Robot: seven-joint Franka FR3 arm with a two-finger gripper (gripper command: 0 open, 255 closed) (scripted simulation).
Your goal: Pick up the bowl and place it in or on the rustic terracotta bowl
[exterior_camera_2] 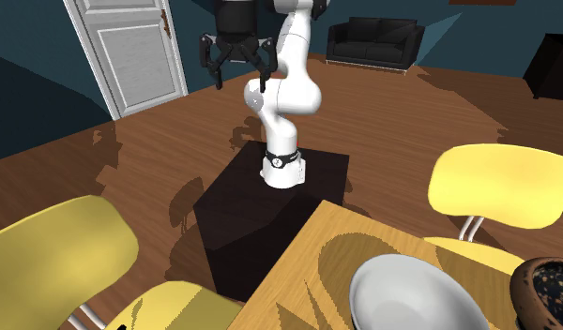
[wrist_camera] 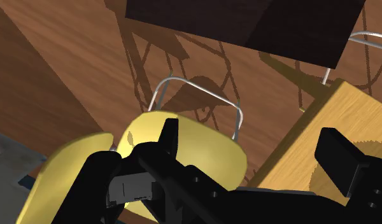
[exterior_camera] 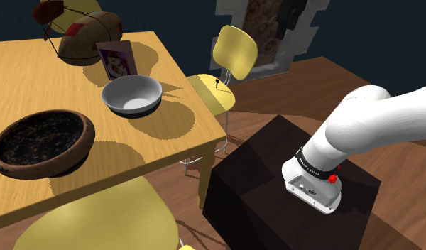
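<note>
White arm point(exterior_camera_2: 294, 89) (dark joints point(exterior_camera_2: 281, 153)), black gripper point(exterior_camera_2: 238, 81)

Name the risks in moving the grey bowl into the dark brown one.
The picture card stands close beside the grey bowl; a reach may topple it. The yellow chair stands beside the table near the stand, so the arm might clip it. The bowl could land tilted on the dark brown bowl's rim.
</note>
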